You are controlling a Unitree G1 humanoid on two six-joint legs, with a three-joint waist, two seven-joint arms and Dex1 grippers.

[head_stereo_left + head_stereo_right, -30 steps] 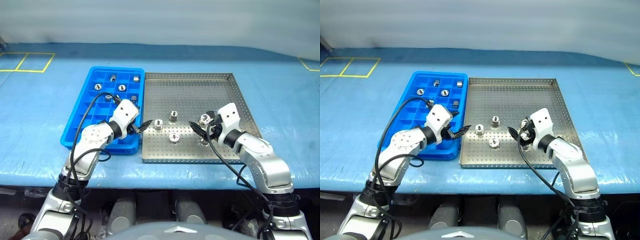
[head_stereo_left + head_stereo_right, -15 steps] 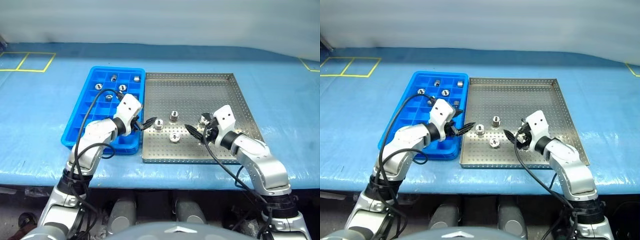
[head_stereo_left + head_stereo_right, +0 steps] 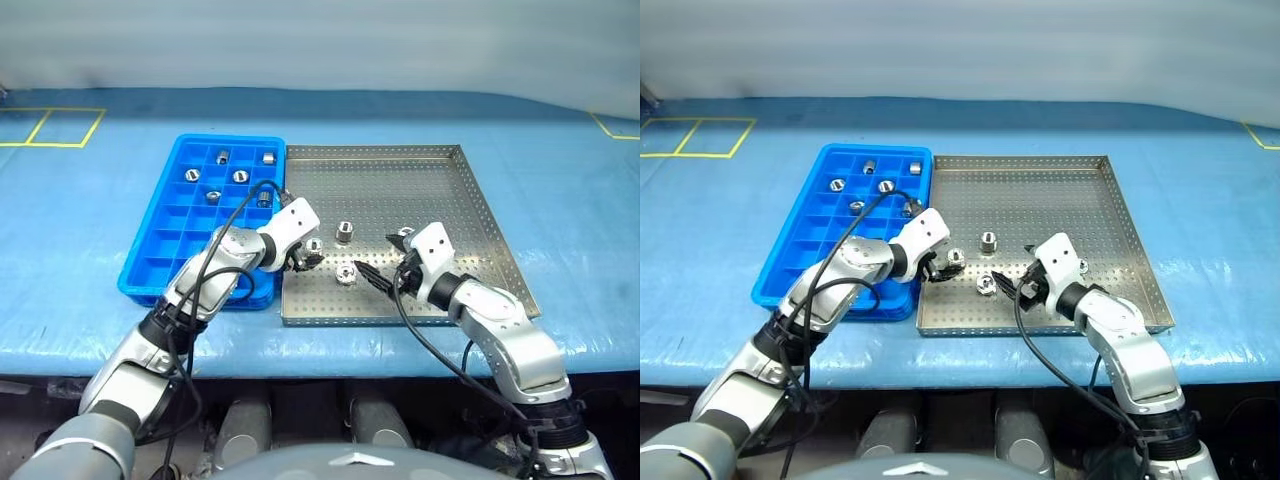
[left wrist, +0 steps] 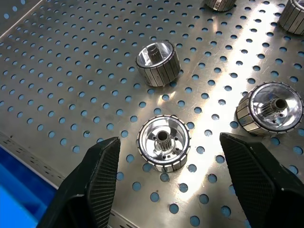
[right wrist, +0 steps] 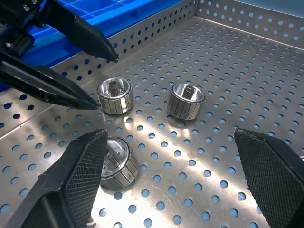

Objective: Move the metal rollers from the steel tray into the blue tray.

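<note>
The steel tray (image 3: pixel 430 190) holds several metal rollers. My left gripper (image 3: pixel 308 256) reaches over its left rim, open, with one roller (image 4: pixel 164 142) standing on the tray between its fingers (image 4: pixel 97 180), untouched. Two other rollers (image 4: pixel 158 63) (image 4: pixel 269 108) stand just beyond it. My right gripper (image 3: pixel 376 262) hovers open over the tray's front middle, pointing left at a roller (image 5: pixel 116 161) near one of its fingers (image 5: pixel 71 175). A further roller (image 3: pixel 405 235) sits behind the right hand. The blue tray (image 3: pixel 160 265) lies to the left, with several rollers (image 3: pixel 240 176) in its far compartments.
Both trays lie side by side on a blue-covered table (image 3: pixel 90 220). Yellow tape lines (image 3: pixel 70 125) mark the far left corner. The far half of the steel tray is bare. My two grippers point at each other a short way apart.
My left gripper has moved right, off the blue tray and over the steel tray's rim, and tipped down around a roller. My right gripper has slid a little to the left.
</note>
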